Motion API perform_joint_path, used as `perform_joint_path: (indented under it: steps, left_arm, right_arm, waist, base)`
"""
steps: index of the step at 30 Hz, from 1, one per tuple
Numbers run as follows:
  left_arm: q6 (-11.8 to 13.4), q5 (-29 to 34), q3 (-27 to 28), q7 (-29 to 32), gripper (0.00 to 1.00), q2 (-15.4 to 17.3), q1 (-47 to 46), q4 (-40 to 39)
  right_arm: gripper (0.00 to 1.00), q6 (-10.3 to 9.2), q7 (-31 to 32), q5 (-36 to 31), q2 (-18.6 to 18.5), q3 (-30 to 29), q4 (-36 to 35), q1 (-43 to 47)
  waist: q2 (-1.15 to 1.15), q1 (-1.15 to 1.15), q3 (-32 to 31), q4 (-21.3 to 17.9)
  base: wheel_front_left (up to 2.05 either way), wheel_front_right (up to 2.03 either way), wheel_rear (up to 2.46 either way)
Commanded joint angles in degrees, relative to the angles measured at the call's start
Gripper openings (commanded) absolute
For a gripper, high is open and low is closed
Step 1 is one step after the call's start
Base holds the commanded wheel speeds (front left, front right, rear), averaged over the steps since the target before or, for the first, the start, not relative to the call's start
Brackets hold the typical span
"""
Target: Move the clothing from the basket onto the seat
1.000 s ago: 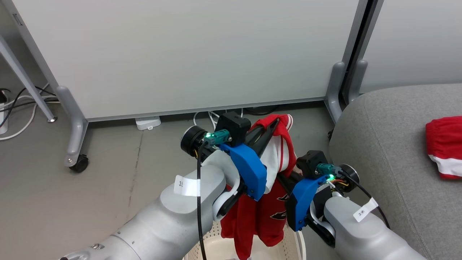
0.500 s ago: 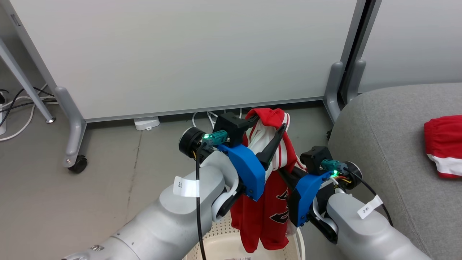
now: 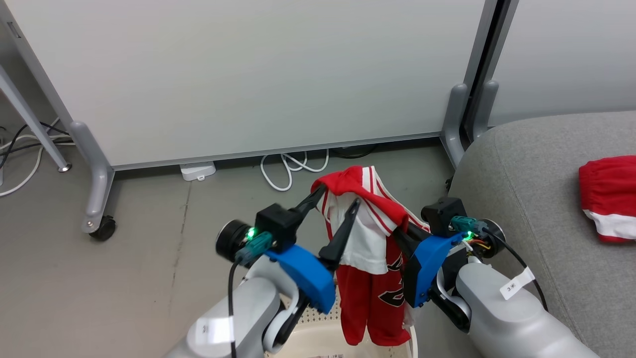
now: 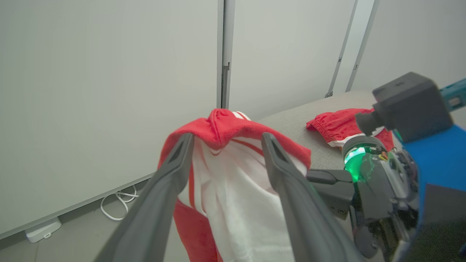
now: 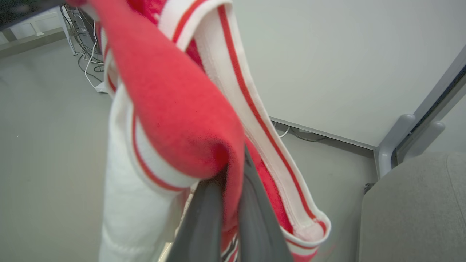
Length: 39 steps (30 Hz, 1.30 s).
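Right claw [image 3: 403, 229] first: it's clenched hard on the jersey [image 3: 370, 233]. My right wrist view confirms it, both fingers pinched together with a red fold swallowed between them. Left claw [image 3: 338, 196] is released, fingers spread wide, with the jersey's red-and-white shoulder lying across their tips. Whether it's hooked on one or just brushing, I can't tell. So I judge the right arm carries the weight.

The jersey hangs in the air, long axis running 12 to 6. Its top is bunched at my claws and its hem dangles just over the basket [image 3: 308, 344] at 6 o'clock. It looks limp and twisted: white inner face turned out up high, red body with a black emblem lower down, striped trim looping down one side.

Now the relation that matters. The seat [image 3: 521, 174] lies at 3 o'clock from the jersey, just beyond my right arm, the nearer of the two. The red shorts [image 3: 608, 194] lie on it, farther out at 3 o'clock.

My reckoning: one garment is delivered and this one is lifted out. The coming move is a sideways carry toward 3 o'clock. It wants to be high enough that the hem clears the cushion's rounded edge rather than dragging or snagging the basket rim.
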Motion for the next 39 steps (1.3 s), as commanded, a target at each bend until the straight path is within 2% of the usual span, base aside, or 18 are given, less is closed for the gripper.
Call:
perform_joint_path:
  steps: [1,5,10,19,32,39]
  left_arm:
    - [0.4,1.1,1.3,-0.1,1.00,0.5,1.7,-0.7]
    - [0.7,6.7,7.3,-0.2,1.00,1.7,7.2,-4.7]
    - [-0.2,12.7,14.4,-0.2,1.00,2.1,14.1,-8.1]
    - [-2.5,19.8,25.4,-0.2,1.00,0.3,21.7,-8.8]
    - [-5.9,25.6,32.3,-0.2,1.00,-3.0,23.5,-7.7]
    - [-6.9,27.0,34.3,-0.2,1.00,-3.9,23.9,-8.1]
  right_arm:
    - [0.00,0.01,-0.3,0.0,-0.2,-0.3,-0.3,0.6]
    - [0.00,0.01,-0.3,-0.5,-0.3,-0.9,-0.5,0.8]
    - [0.00,0.01,-0.3,-1.0,-0.4,-1.5,-0.9,1.3]
    - [0.00,0.01,-0.3,-1.7,-0.4,-2.7,-1.1,1.7]
    - [0.00,0.01,-0.3,-2.5,-0.5,-3.4,-1.9,1.9]
    - [0.00,0.01,-0.3,-3.1,-0.8,-5.3,-5.1,2.6]
  waist:
    - [0.00,0.00,0.0,0.0]
    - [0.00,0.00,-0.1,0.0]
    - [0.00,0.00,-0.3,-0.1]
    - [0.00,0.00,-0.3,-0.2]
    - [0.00,0.00,0.2,-1.1]
    - [0.00,0.00,0.5,-3.4]
  base:
    - [0.00,0.00,0.00]
    - [0.00,0.00,0.00]
    - [0.00,0.00,0.00]
    - [0.00,0.00,0.00]
    - [0.00,0.00,0.00]
    - [0.00,0.00,0.00]
